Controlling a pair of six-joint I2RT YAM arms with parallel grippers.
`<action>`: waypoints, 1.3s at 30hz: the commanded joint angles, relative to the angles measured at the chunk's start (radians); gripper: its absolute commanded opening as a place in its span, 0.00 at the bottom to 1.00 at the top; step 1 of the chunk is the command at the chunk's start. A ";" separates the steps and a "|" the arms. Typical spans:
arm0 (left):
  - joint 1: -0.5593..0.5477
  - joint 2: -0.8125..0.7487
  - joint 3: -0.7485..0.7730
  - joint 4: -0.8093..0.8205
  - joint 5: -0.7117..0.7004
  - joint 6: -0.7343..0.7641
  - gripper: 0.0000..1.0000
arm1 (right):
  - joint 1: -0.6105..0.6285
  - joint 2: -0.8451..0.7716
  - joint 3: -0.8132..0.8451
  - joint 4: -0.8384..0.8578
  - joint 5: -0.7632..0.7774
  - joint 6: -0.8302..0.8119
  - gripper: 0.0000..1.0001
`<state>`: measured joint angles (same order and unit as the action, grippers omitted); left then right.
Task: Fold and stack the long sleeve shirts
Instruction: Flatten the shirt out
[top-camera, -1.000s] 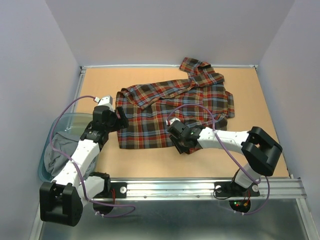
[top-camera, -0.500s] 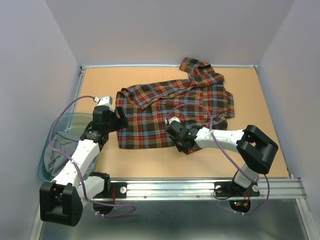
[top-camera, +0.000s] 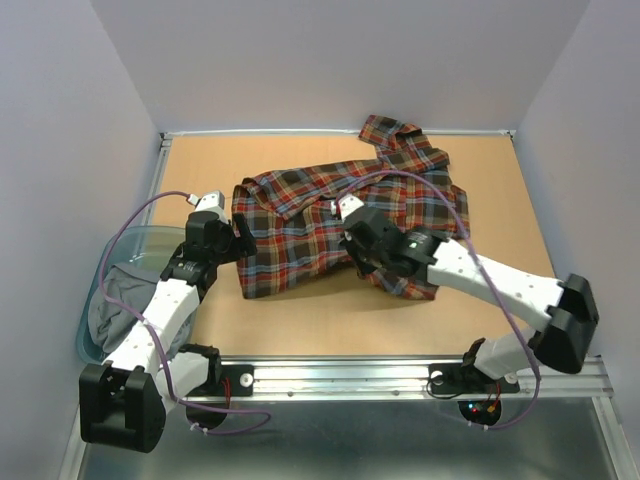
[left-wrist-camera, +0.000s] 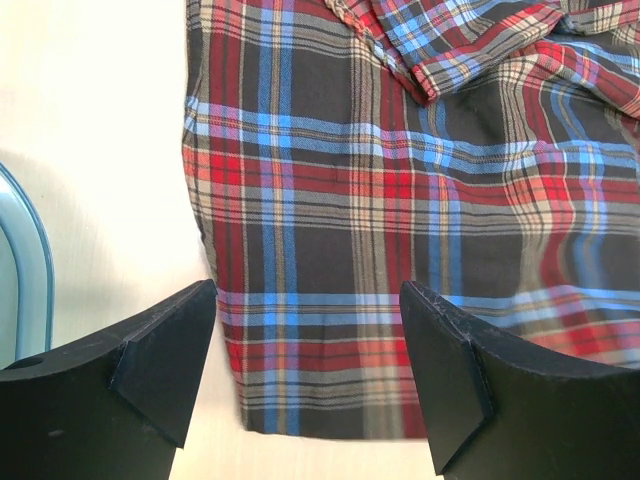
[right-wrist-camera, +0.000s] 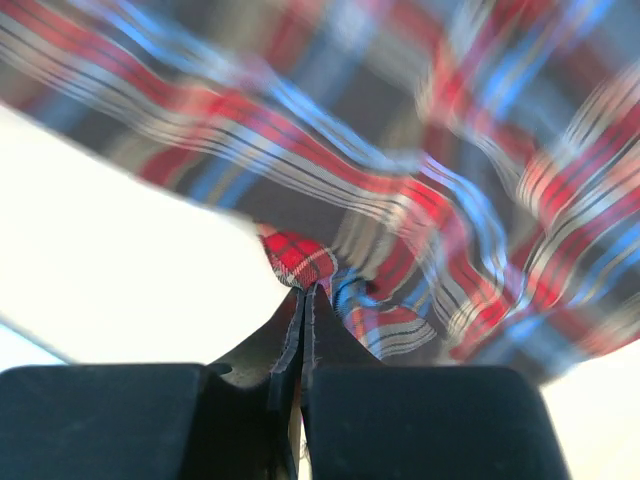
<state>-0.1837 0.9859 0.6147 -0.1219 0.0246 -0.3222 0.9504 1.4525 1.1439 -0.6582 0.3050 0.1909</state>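
Note:
The plaid long sleeve shirt lies spread on the tan table, collar at the far right. My right gripper is shut on the shirt's near hem and holds it lifted off the table; in the right wrist view the cloth hangs from the closed fingertips. My left gripper is open and empty, low over the shirt's near-left corner; in the left wrist view the hem corner lies between the two fingers.
A clear blue bin holding grey cloth stands off the table's left edge beside my left arm. Its rim shows in the left wrist view. White walls enclose the table on three sides.
My right gripper has lifted the shirt's near right hem nearly straight up, without folding it yet. The left arm has not moved.

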 joint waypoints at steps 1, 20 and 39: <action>-0.005 -0.001 0.013 0.031 -0.012 0.014 0.85 | 0.004 -0.135 0.177 -0.079 -0.093 -0.125 0.01; -0.005 0.023 0.013 0.016 -0.017 0.005 0.85 | 0.004 -0.336 0.326 -0.132 -0.703 -0.145 0.00; -0.008 0.023 -0.010 -0.033 0.023 -0.087 0.85 | -0.436 -0.141 0.048 -0.198 -0.156 0.146 0.68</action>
<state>-0.1841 1.0115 0.6147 -0.1474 0.0330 -0.3660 0.6464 1.3197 1.2480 -0.9127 -0.0051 0.2298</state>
